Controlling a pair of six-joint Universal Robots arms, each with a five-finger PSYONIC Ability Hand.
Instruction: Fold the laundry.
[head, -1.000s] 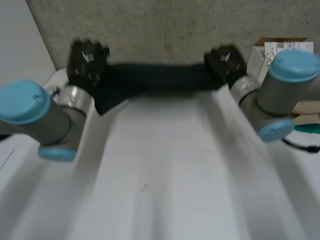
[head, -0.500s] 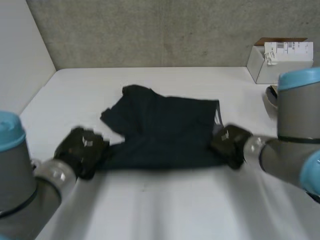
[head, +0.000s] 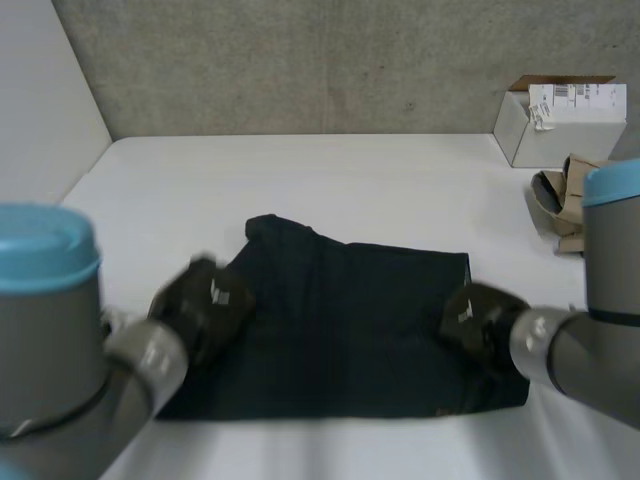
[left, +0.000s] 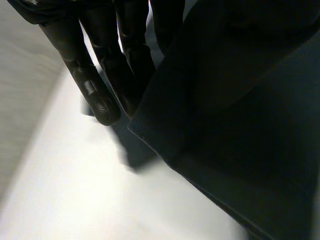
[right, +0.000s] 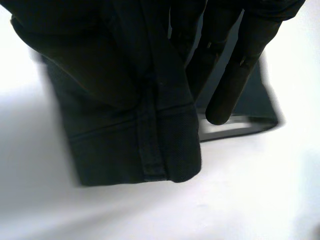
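1. The white bench (head: 330, 170) carries the work, and its 12 o'clock half is bare, leaving room to fold
2. The dark garment (head: 350, 320) is held partly raised toward 6 o'clock, close to the arms, likely so both can reach its ends
3. The left robot hand (head: 205, 305) sits at the garment's 9 o'clock edge, pinching a raised corner, I judge to hold the cloth taut
4. The right robot hand (head: 480, 318) mirrors it at 3 o'clock, clamped on the hemmed edge, which hangs just off the bench
5. A cardboard box (head: 565, 120) stands at 2 o'clock, well apart

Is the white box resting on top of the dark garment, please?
No, the white box stands by the table's far right corner, well apart from the dark garment.
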